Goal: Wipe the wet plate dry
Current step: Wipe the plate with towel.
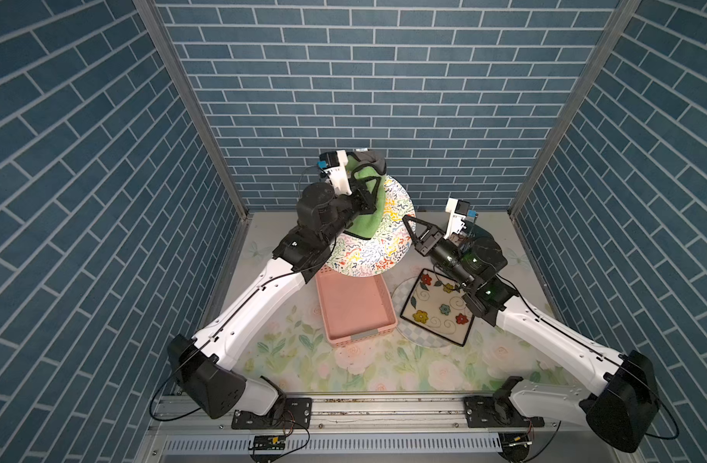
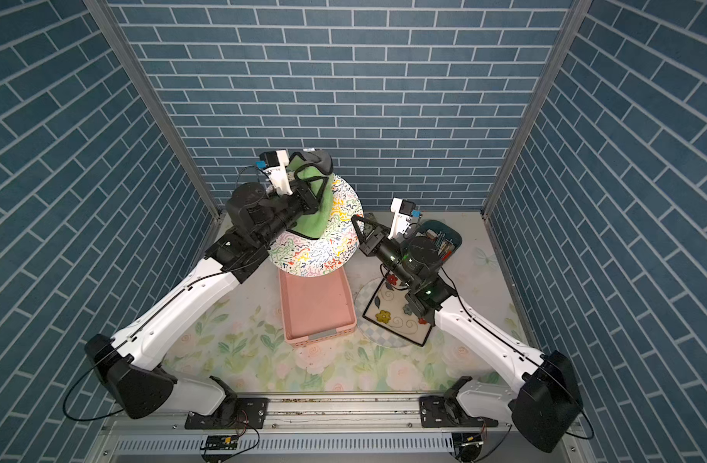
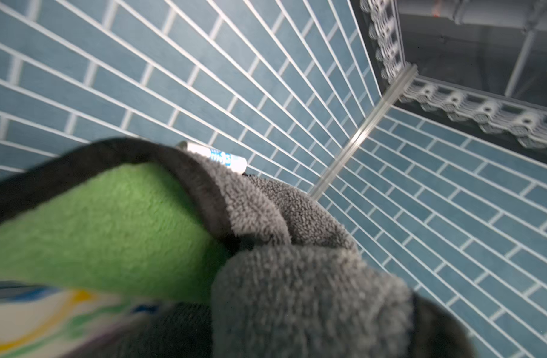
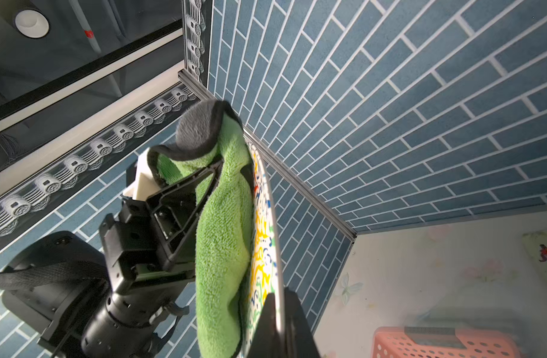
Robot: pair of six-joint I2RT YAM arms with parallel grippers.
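Against the round, squiggle-patterned plate [image 1: 384, 248] lies fluffy green cloth [image 1: 366, 224].

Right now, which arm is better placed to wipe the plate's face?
Left. The left gripper holds the cloth against the plate; the right gripper is clamped on its rim, holding it up off the table.

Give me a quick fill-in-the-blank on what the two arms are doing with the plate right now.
The left gripper presses a grey-and-____ cloth against the patterned plate.
The right gripper has its jaws clamped on that plate's ____.
On the table by the raised plate sits a ____ basket.
Missing words: green; rim; pink.
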